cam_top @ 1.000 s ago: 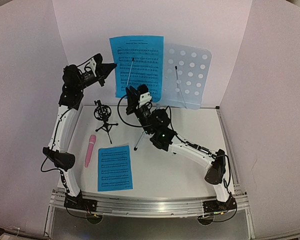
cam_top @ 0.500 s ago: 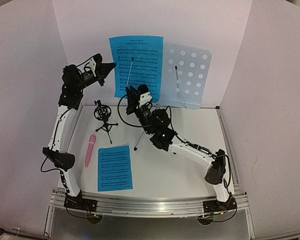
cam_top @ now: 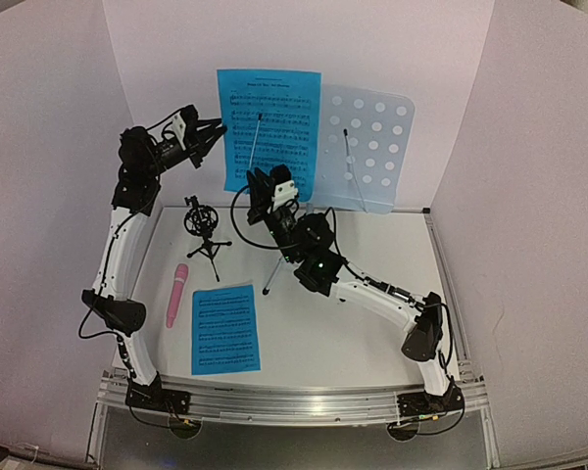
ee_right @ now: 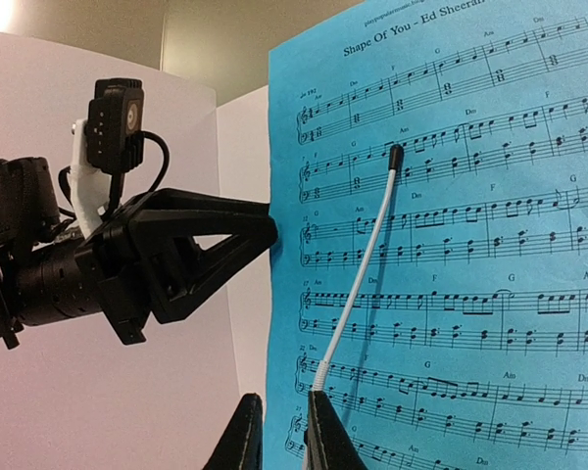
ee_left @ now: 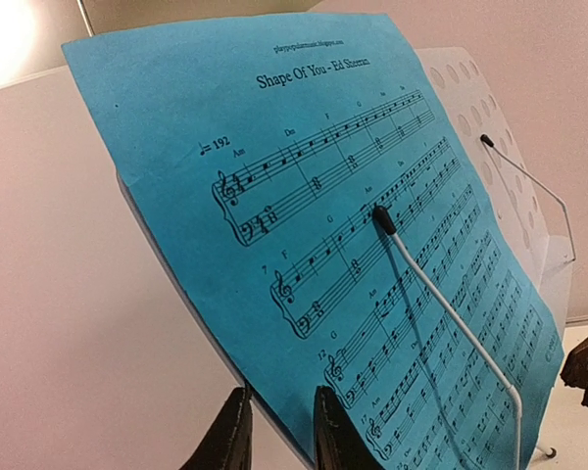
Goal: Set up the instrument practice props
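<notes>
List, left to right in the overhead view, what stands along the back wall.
Left end effector → blue music sheet → bare, perforated side of the music stand.

bright, even light; lamp glare upper left in both wrist views.

Enclosed on 3 sides by plain, bare panels, faintly lilac: far wall (cam_top: 157,39), left wall (cam_top: 39,196), right wall (cam_top: 539,196). Between them, a white table (cam_top: 372,333), matte and lightly shadowed. Along its near edge, a silver aluminium rail (cam_top: 294,403); just nearer than that, a flat grey surface (cam_top: 294,446). Lit softly and evenly from above. In the left wrist view, a bright warm glow (ee_left: 5,34) at the upper left above the panel's top, with a dim brownish area (ee_left: 196,8) beside it.
</notes>
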Tool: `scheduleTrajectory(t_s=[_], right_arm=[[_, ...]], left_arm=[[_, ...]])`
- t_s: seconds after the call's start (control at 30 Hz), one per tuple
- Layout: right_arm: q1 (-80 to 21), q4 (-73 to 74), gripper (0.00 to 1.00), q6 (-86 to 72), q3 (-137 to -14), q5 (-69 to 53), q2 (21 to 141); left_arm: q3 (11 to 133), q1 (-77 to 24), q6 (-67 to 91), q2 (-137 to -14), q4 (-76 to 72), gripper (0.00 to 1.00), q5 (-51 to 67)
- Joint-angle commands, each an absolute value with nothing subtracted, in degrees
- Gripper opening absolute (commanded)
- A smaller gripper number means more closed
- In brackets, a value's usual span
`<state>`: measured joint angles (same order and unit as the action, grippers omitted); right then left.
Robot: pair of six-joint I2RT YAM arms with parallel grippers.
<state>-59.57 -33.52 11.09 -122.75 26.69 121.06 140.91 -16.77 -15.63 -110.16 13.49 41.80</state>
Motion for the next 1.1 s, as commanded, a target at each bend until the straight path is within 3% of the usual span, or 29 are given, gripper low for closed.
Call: scheduleTrajectory(t_s=[0.0,0.23,0.33,0.43,0.53,0.6,0.87,1.07], right_arm=[[-60.25,-35.9,0.16,11.29,-120.99,25.81,115.84],[-63.52,-34.31,0.23,12.59,-111.78,22.39,107.9],[-65.68,-25.97,0.31,13.08,-110.3,21.13,105.07],[-68.4,-14.37,0.41,11.32,-111.1,21.3,103.38],[-71.1,-3.09,0.67,5.35,-110.56,23.44,102.05],[-72.33,3.4,0.8,-0.61,-108.29,23.32,101.13],[-73.57,11.4,0.82,-22.95,-95.09,19.29,102.81],[-72.12,13.05,0.86,-33.21,-93.81,19.66,110.2]], left_arm=[[141.76,-15.91,-16.46,-105.49,14.11,0.28,41.36],[133.95,-15.17,-22.91,-94.13,21.26,0.58,41.0],[131.5,-15.16,-25.32,-89.62,26.45,0.68,40.17],[129.29,-15.18,-24.16,-84.83,31.68,0.79,37.63],[123.64,-15.13,-23.86,-78.55,37.39,0.86,34.87],[119.36,-15.13,-23.58,-74.22,42.04,0.87,32.87],[100.29,-15.17,-24.81,-60.53,69.19,0.85,27.93],[73.02,-15.13,-29.71,-55.35,81.12,0.83,23.17]])
